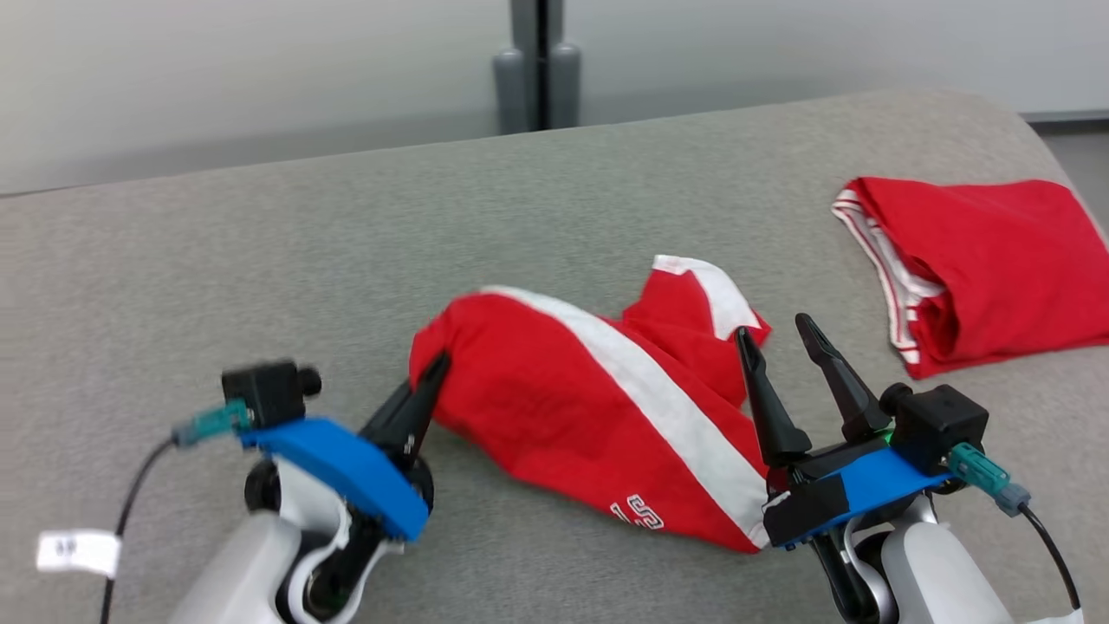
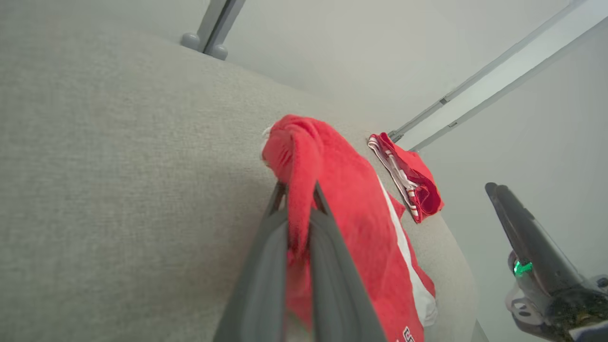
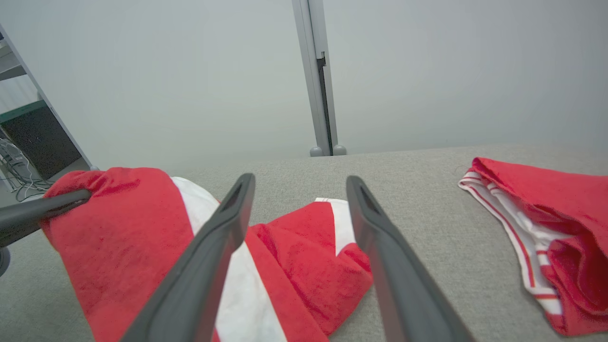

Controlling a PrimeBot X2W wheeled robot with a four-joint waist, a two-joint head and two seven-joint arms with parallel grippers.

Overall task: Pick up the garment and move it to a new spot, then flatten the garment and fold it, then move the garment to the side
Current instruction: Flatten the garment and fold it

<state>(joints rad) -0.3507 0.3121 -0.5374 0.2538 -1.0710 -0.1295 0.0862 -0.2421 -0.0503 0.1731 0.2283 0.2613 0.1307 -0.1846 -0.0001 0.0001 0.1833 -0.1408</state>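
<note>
Across the whole scene, a grey cloth-covered counter [image 1: 260, 260]. At its near middle, the red garment [image 1: 554, 407] with a white stripe and white lettering, bunched and creased, one flap thrown up toward the far side; looks far from flat. Well apart at the counter's right end, a second red piece [image 1: 988, 260] with striped trim, folded and apparently already set aside. Judging by this: early in the job, either in the pick-up-and-move step or just at the start of flattening; cannot tell which spot counts as the new one. Left to do: spreading flat, folding, shifting to the side. Left hand [image 1: 433, 373]: fingers pressed together, pinching the garment's left end, with a fold of red cloth caught between them and humped up above the fingertips in the left wrist view. Right hand [image 1: 771, 328]: fingers spread wide, holding nothing, poised at the garment's right edge, the upturned flap showing between the two fingers in the right wrist view.
</note>
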